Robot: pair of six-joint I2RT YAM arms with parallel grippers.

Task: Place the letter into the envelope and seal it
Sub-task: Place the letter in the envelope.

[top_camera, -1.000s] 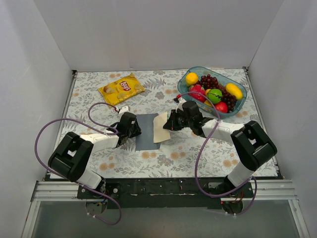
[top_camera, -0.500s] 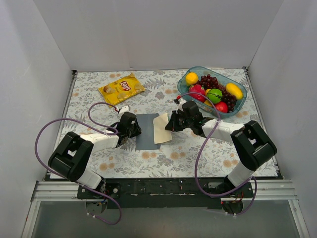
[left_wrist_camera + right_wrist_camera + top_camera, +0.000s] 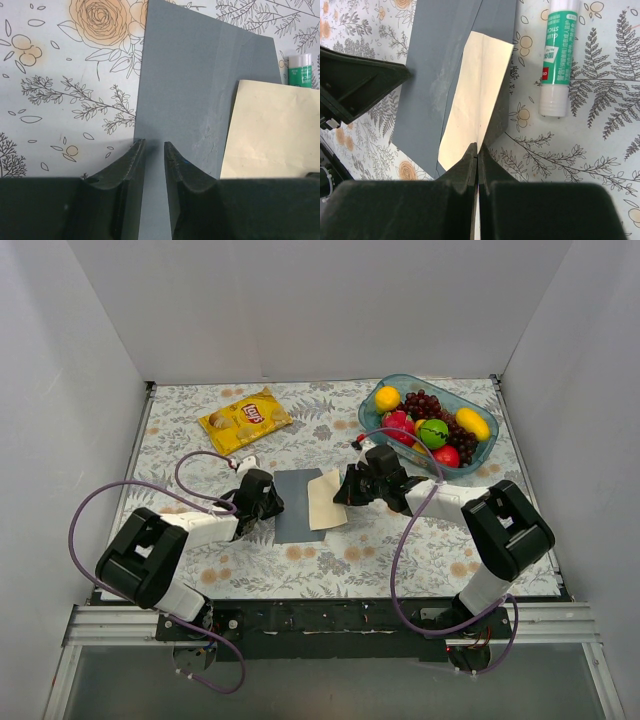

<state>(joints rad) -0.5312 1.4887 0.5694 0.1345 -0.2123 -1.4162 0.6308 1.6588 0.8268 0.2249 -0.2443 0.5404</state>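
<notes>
Top external view showed the envelope (image 3: 293, 508) lying flat on the flowered table (image 3: 180, 570), near the middle and between the two arms. The letter (image 3: 324, 498) was at the envelope's right side, and its left part overlapped the grey paper.

The right gripper (image 3: 345, 492) was at the letter's right edge. In the right wrist view its fingers (image 3: 465, 165) were pressed together with no gap, and the cream sheet was pinched between them. The sheet rose a little from the table on that side and threw a dark shadow beside it. Its far edge met the envelope along a slanted line. I could not tell whether that edge was already inside the pocket or only lay on top.

The left gripper (image 3: 268, 502) was at the envelope's left side. In the left wrist view its fingers (image 3: 131, 167) stood only narrowly apart, over the near edge of the envelope, and grey paper was visible in the slit between them. They did not hold anything that I could see, and whether they touched the paper I could not tell.

A glue stick (image 3: 558, 60) with a green label lay on the table just beside the letter, not touching it. Farther back were a yellow crisp bag (image 3: 245, 418) at the left and a blue bowl (image 3: 470, 398) of fruit at the right, both well apart from the envelope.
</notes>
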